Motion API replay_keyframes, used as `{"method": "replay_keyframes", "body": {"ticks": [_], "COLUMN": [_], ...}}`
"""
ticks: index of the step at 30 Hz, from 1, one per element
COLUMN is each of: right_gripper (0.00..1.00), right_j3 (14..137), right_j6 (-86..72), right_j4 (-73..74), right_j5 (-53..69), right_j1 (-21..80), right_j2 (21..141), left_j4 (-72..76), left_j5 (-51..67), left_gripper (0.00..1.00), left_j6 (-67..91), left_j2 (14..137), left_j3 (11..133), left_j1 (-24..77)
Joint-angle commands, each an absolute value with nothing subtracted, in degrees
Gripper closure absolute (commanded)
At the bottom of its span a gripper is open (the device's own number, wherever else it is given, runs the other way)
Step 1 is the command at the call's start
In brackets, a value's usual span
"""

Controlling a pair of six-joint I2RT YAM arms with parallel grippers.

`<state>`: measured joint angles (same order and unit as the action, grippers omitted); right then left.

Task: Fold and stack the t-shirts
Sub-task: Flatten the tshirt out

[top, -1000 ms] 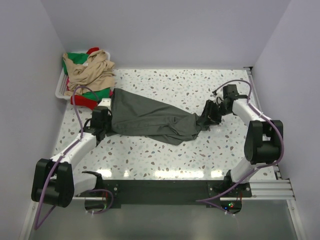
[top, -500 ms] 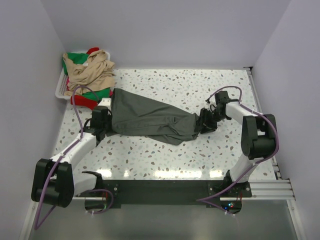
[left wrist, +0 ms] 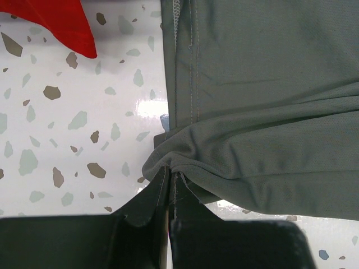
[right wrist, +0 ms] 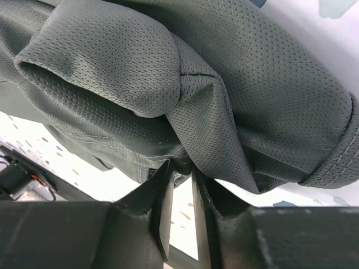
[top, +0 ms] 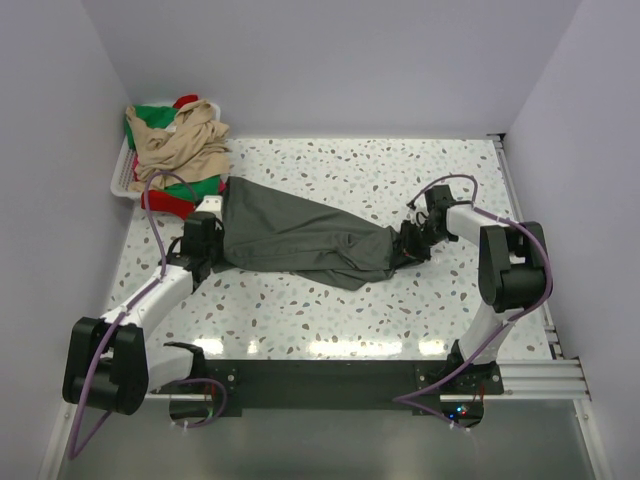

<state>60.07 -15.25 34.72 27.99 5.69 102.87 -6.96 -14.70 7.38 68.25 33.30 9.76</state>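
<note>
The dark grey t-shirt (top: 300, 235) lies stretched across the table (top: 330, 170), bunched narrow at its right end. At the shirt's left edge my left gripper (top: 207, 242) is shut on a pinch of hem (left wrist: 179, 162), its jaws tight together (left wrist: 169, 172). My right gripper (top: 406, 242) is at the bunched right end, its jaws drawn in on a fold of the grey mesh cloth (right wrist: 185, 112), with a narrow gap left behind the tips (right wrist: 180, 168). A beige t-shirt (top: 182, 145) tops a pile with green (top: 150, 115) and red (top: 168, 203) shirts at the far left.
A white plastic basket (top: 118, 180) holds the shirt pile in the far-left corner. A red cloth corner (left wrist: 61, 22) lies beside the grey hem. Walls close in the table on the left, back and right.
The right arm has swung its wrist in toward the shirt's right end, and its jaws have narrowed onto the cloth. The left arm and the shirt have stayed put.
</note>
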Motion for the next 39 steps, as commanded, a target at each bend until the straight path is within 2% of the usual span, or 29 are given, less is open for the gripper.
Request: {"method": "replay_keyframes", "body": {"ticks": [1,10,13,17,25,32,35,39], "right_gripper": [0.78,1.00,1.00,1.00,1.00,1.00,1.00,1.00], "right_j3": [60.6,63.3,66.3,76.4,99.4,124.7,129.0,127.8], "right_j6": [-14.5,-14.0,-15.2,-17.3,-22.1,-21.8,-21.4,-21.2], "right_j4": [33.2,39.3,42.5,46.2,49.3,49.7,46.0,36.1], "right_j5": [27.9,25.2,23.5,19.0,14.9,6.3,3.7,2.2], "right_j1": [6.0,6.0,5.9,5.4,2.0,1.8,1.7,1.7], "right_j2": [102.8,97.8,93.6,90.8,89.7,87.8,84.7,76.8], "left_j4": [-4.7,-5.7,-6.9,-6.9,-7.7,-7.3,-7.0,-5.9], "left_j5": [-14.3,-13.6,-12.6,-10.9,-11.8,-11.3,-10.5,-8.4], "left_gripper": [1.00,1.00,1.00,1.00,1.00,1.00,1.00,1.00], "left_j6": [6.7,7.7,9.6,12.2,12.8,15.2,15.4,14.8], "left_j2": [68.0,66.7,65.7,64.9,69.5,68.3,66.2,62.9], "left_j3": [33.5,34.8,36.4,40.1,61.6,78.6,83.6,88.1], "left_j1": [9.3,9.3,9.3,9.7,10.5,10.8,11.0,11.0]}}
